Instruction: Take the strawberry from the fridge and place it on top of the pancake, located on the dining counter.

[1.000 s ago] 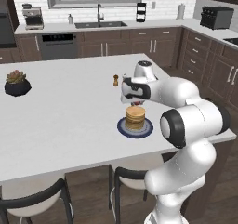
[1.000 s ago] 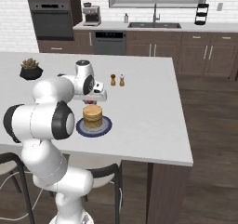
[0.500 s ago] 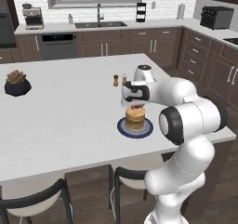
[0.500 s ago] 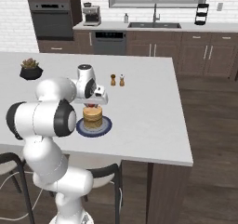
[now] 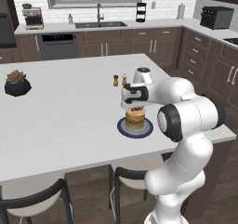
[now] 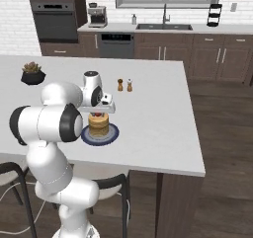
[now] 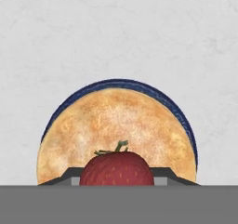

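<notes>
The white arm's two-finger gripper (image 5: 135, 108) is hovering directly over the golden-tan round pancake (image 5: 135, 119) stacked on its blue-grey, dark-rimmed plate (image 5: 122, 129), which is sitting on the smooth white dining counter (image 5: 65, 111). The gripper is pinching the small bright-red strawberry (image 7: 116, 168) between its tips, just above the stack. Judging from this, the fetching is finished; lowering, releasing and pulling away are what is left.

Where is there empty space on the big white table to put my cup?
Lots of the dining counter is bare: the wide stretch between the potted plant and the plate. It is crowded around the pancake, where the gripper holds the strawberry, near the two shakers.
</notes>
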Robot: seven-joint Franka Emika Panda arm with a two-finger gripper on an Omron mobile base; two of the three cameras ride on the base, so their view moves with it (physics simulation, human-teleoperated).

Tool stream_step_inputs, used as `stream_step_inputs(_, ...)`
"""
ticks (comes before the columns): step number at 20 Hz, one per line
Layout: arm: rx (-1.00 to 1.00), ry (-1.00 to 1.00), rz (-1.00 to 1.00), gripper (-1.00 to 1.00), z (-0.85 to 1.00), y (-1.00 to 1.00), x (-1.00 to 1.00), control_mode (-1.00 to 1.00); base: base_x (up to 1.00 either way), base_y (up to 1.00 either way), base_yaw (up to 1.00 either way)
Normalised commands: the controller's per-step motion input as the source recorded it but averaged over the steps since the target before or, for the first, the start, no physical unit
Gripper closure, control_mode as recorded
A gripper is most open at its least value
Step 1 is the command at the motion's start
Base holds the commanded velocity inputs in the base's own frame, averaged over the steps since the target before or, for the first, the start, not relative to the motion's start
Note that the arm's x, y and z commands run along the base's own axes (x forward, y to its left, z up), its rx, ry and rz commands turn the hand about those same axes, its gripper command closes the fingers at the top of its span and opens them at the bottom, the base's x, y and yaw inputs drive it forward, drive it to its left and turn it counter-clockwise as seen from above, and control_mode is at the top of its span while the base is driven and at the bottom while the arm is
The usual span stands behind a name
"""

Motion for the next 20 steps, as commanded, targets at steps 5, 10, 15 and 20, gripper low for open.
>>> stream_step_inputs(5,0.00,0.00,0.00,1.00,0.00,0.00,0.00,-1.00,0.00,0.00,0.00)
stream_step_inputs(10,0.00,0.00,0.00,-1.00,0.00,0.00,0.00,-1.00,0.00,0.00,0.00)
stream_step_inputs(15,0.00,0.00,0.00,-1.00,0.01,0.00,0.00,-1.00,0.00,0.00,0.00)
stream_step_inputs(20,-0.02,0.00,0.00,-1.00,0.19,0.00,-0.02,-1.00,0.00,0.00,0.00)
